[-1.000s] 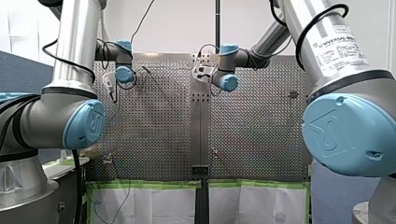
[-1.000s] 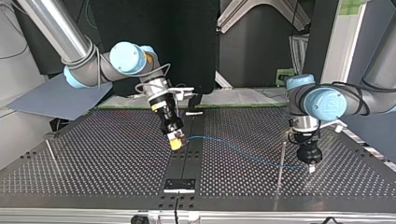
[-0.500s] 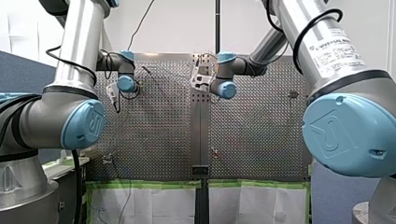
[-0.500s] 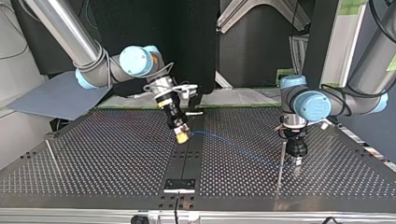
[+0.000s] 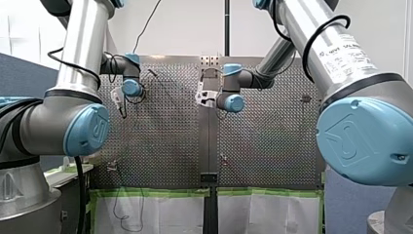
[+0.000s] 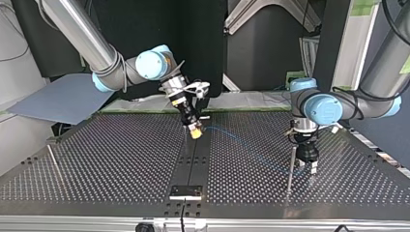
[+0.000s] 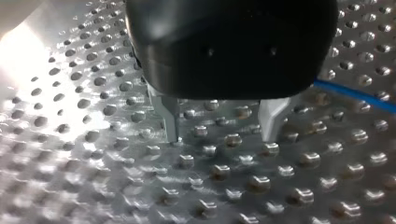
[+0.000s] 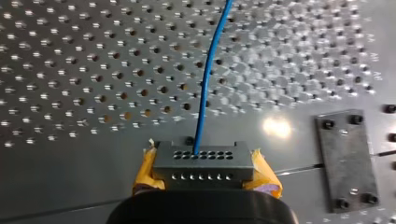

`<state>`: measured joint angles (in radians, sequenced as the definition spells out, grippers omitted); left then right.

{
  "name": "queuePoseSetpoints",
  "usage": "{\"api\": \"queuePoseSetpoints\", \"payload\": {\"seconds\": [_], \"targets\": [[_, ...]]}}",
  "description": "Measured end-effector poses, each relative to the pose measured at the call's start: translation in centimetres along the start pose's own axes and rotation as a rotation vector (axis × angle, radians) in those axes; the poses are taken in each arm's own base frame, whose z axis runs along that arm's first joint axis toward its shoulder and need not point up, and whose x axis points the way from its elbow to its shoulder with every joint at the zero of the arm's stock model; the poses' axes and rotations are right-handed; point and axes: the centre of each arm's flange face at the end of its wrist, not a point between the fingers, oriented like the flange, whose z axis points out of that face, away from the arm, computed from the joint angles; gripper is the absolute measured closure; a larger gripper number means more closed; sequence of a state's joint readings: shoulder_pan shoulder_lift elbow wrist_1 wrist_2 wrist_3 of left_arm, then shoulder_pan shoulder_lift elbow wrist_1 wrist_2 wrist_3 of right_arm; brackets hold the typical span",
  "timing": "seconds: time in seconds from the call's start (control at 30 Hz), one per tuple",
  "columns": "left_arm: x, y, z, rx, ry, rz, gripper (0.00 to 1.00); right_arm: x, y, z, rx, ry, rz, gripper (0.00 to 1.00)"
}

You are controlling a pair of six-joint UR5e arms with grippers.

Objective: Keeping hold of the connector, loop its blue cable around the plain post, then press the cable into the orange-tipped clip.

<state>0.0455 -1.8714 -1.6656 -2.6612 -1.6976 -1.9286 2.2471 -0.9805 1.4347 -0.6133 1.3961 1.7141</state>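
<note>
**STEP IN HAND: LOOPING, WRAP NOT YET MADE**

Verify my right pincer (image 8: 203, 175): closed on the connector (image 8: 203, 156), with yellow pads (image 8: 263, 173) bearing on its two ends. Note the blue cable (image 8: 208, 79) leaving the connector face and running ahead over the table (image 6: 96, 159). Locate the connector above the dark centre strip (image 6: 193, 164), nearer the table edge at the arm bases. Trace the cable from there toward the plain post (image 6: 291, 166), upright near the opposite edge on my left arm's side. Treat contact with the post as undetermined.

Verify my left pincer (image 7: 223, 135): wide open and empty, with metal fingers (image 7: 169, 114) close above the table, just beside the post and apart from the cable.

Judge the looping step as open. Next, carry the connector round the post without loosening the grip, paying out enough slack to bend the cable cleanly. Assume no position for the orange-tipped clip: not identified in any view.

Pose:
- my right arm (image 6: 80, 29): slanting down, wrist tilted toward the centre strip.
- my left arm (image 6: 382, 92): entering over the side edge, wrist turned straight down.
</note>
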Motion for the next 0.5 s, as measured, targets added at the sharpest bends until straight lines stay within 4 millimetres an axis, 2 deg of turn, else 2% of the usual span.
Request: {"api": "queuePoseSetpoints", "payload": {"seconds": [0.2, 0.5], "targets": [[0.2, -0.1, -0.3, -0.004, 0.02, 0.009, 0.0, -1.3, -0.1, -0.2, 0.0, -0.014, 0.001, 1.0], [0.8, 0.1, -1.5, -0.071, 0.088, 0.1, 0.0, -1.5, -0.1, -0.2, 0.001, -0.014, 0.001, 1.0]]}}
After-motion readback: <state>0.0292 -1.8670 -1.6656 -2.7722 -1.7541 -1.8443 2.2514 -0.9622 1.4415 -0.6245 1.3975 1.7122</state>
